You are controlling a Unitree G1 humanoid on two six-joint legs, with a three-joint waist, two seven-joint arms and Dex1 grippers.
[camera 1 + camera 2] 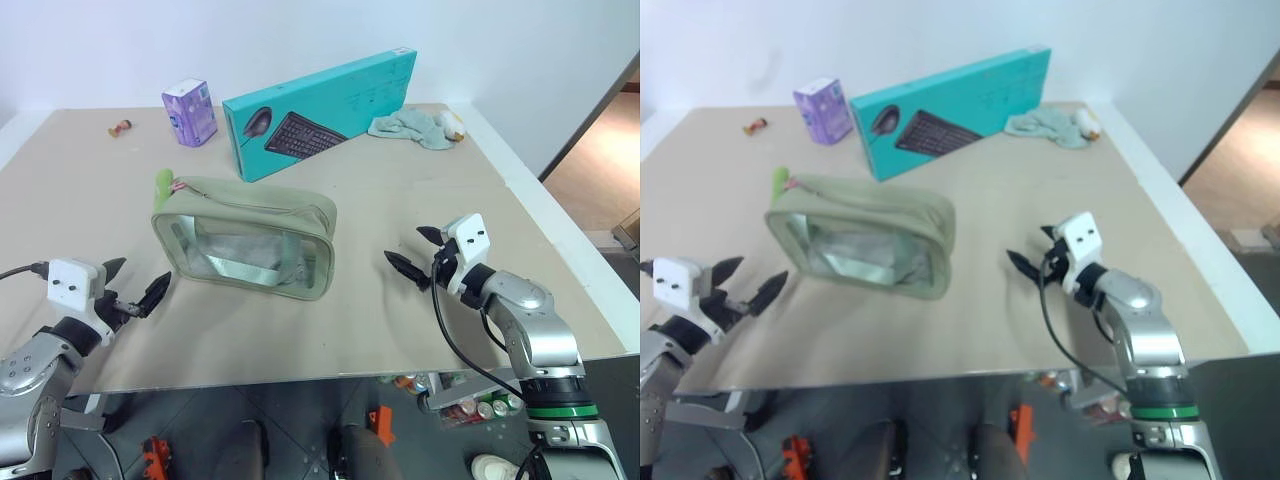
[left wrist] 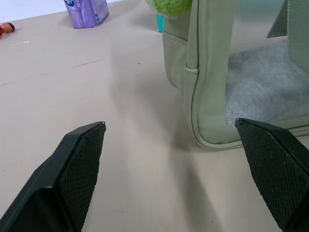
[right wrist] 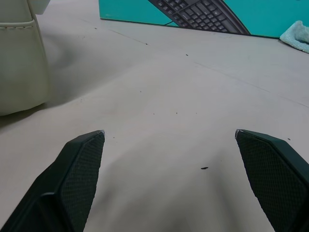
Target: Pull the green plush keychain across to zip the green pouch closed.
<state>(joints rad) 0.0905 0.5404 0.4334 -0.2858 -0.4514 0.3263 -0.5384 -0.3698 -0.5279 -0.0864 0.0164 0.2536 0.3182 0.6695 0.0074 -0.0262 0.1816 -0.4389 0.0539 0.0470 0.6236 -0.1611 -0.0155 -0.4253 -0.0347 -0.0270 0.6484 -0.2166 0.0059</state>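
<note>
The green pouch (image 1: 245, 238) lies on the table's middle, its clear side panel facing me and its zipper along the top. At its far left corner sits the green plush keychain (image 1: 163, 186), lime-green, with a reddish cord; its lower part also shows as a plush keychain (image 2: 170, 6) in the left wrist view. My left gripper (image 1: 132, 285) stands open near the front edge, left of the pouch and apart from it. My right gripper (image 1: 417, 250) stands open to the pouch's right, with nothing between its fingers.
A long teal keyboard box (image 1: 320, 112) stands behind the pouch. A purple packet (image 1: 189, 112) and a small reddish item (image 1: 121, 127) lie at the back left. A pale teal cloth (image 1: 415, 127) lies at the back right. The table's front edge (image 1: 330, 372) is close to both arms.
</note>
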